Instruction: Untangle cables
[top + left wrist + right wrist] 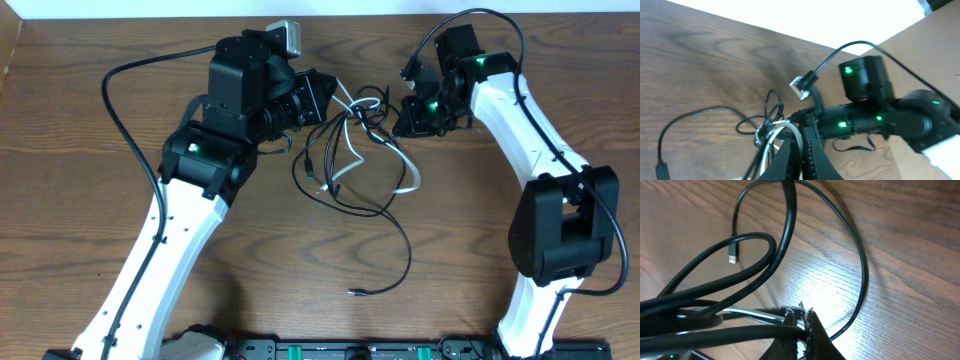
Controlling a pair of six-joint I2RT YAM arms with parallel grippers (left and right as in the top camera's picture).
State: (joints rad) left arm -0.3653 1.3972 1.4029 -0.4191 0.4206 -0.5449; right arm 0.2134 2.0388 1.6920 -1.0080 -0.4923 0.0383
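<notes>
The cables (352, 135) hang bunched above the table between my two grippers: several thin black cords and one white cord (408, 172). One black cord trails toward the front and ends in a small plug (354, 292). My left gripper (322, 96) is at the bunch's left side. In the left wrist view its fingers (801, 156) are closed on the white cord (771, 145). My right gripper (405, 118) is at the bunch's right side. In the right wrist view its fingers (806, 324) are shut on a black cord (740, 332). A USB plug (733, 257) lies on the wood beyond.
The wooden table (480, 270) runs under everything. A thick black arm wire (118, 120) loops at the left. The right arm (880, 120) fills the right of the left wrist view. The table's far edge (380, 12) is just behind the grippers.
</notes>
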